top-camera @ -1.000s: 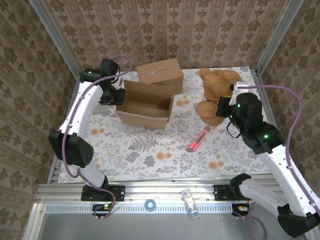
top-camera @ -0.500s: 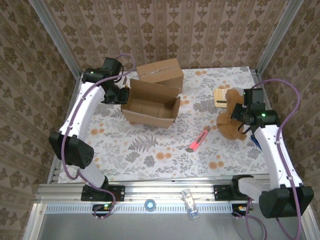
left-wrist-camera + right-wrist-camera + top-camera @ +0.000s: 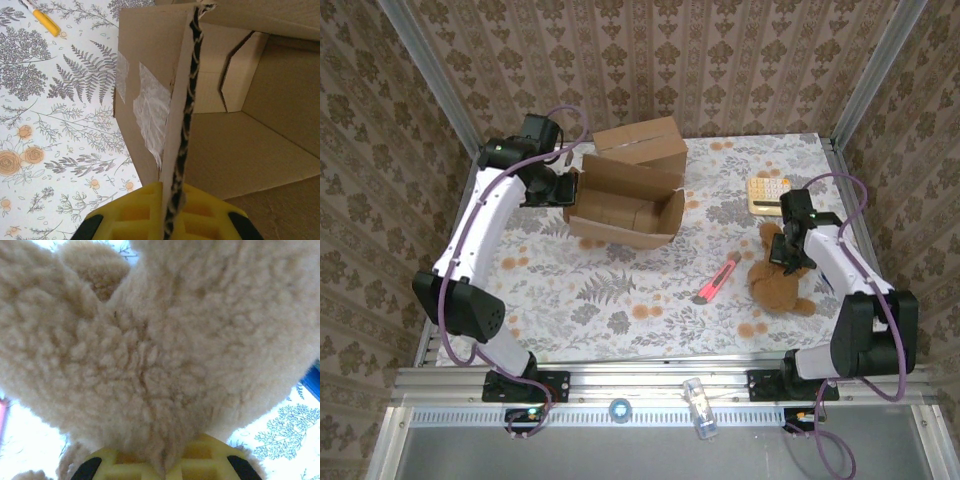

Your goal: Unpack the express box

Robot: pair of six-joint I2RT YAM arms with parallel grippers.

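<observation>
With the left gripper (image 3: 563,190) clamped on the open box's (image 3: 625,210) side wall and the right gripper (image 3: 790,250) closed on the teddy bear (image 3: 778,285) lying on the table (image 3: 620,300) beneath it, unloading seems under way and letting go looks next, though fur buries those fingertips and part of the box's inside is hidden.

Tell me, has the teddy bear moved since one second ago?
Yes. The teddy bear came toward the near edge, off the calculator, and is now level with the red cutter.
</observation>
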